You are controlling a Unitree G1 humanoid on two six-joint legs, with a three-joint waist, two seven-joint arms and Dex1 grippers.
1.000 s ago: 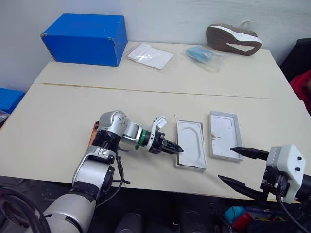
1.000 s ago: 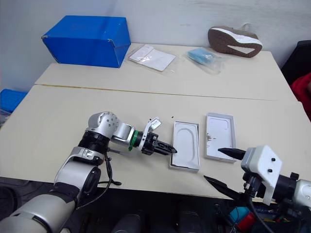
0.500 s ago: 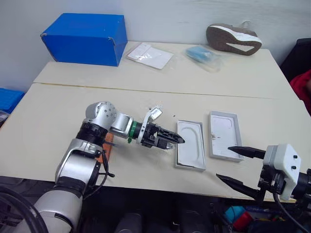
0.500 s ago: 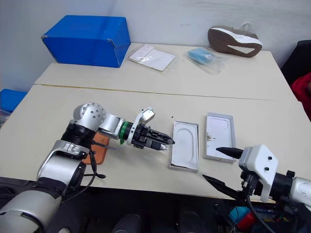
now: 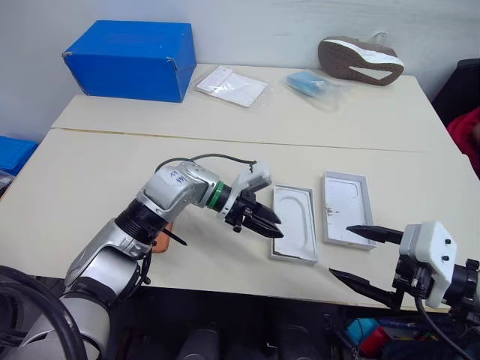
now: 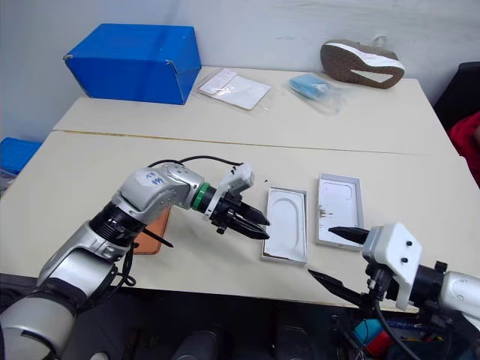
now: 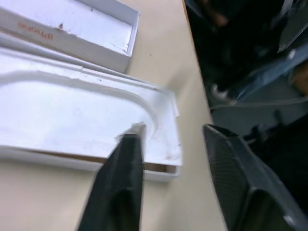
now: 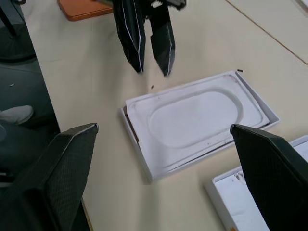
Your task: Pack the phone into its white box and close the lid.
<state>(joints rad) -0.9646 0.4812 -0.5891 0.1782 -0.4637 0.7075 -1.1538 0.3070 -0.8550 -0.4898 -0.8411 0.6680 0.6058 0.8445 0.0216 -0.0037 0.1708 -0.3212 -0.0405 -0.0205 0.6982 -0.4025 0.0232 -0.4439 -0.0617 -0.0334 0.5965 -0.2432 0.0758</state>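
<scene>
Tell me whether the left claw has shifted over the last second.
Yes, it has risen and turned: the left claw still hovers at the left edge of the white box, fingertips now tilted downward.

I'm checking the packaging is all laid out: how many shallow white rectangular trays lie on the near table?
2. One shallow white tray with an oval-recessed insert lies just off the left gripper; the other white tray lies beside it, toward the right gripper.

Two cream tables [image 5: 247, 120] are being shown pushed together one behind the other against a pale wall [image 5: 247, 22], with dark floor [image 6: 225, 330] being glimpsed below
</scene>
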